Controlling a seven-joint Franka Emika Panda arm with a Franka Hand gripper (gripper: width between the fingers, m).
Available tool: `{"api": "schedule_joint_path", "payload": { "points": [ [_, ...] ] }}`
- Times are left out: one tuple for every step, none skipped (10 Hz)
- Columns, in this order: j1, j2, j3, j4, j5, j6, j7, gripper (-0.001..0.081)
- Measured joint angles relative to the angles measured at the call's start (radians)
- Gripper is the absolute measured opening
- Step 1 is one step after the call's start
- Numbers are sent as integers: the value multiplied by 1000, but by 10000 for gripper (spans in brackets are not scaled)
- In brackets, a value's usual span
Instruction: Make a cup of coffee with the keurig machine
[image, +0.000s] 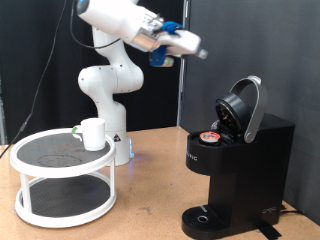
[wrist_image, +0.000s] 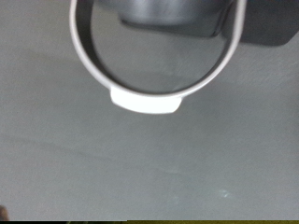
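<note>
The keurig machine (image: 240, 160) stands at the exterior view's right with its rounded lid (image: 248, 105) hinged up and open. A small pod with a reddish top (image: 210, 136) sits in the open holder. The cup (image: 92, 133) stands on the top shelf of a white round rack at the left, far from the machine. My gripper (image: 188, 44) is high in the air, above and to the left of the open lid, blurred and touching nothing. The wrist view shows a blurred grey curved rim (wrist_image: 93, 70) with a white tab (wrist_image: 145, 101) against a grey wall; no fingers show there.
The white two-tier round rack (image: 62, 165) with dark shelves stands on the wooden table at the left. The arm's white base (image: 110, 110) is behind it. A black curtain hangs at the back. The machine's round drip base (image: 205, 217) is empty.
</note>
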Motion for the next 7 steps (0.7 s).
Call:
{"api": "schedule_joint_path", "payload": {
  "points": [
    [10,11,20,14,13,25,2,734],
    [20,22,43,28,15,56,19,734],
    [27,31,72,39,14,105,47,734],
    [30,40,89,47,12,143,67,734],
    [29,40,87,47,12,133,61,734],
    [21,40,74,43,-12,72,59,734],
    [11,39,52,35,-6,27,46,734]
  ]
}}
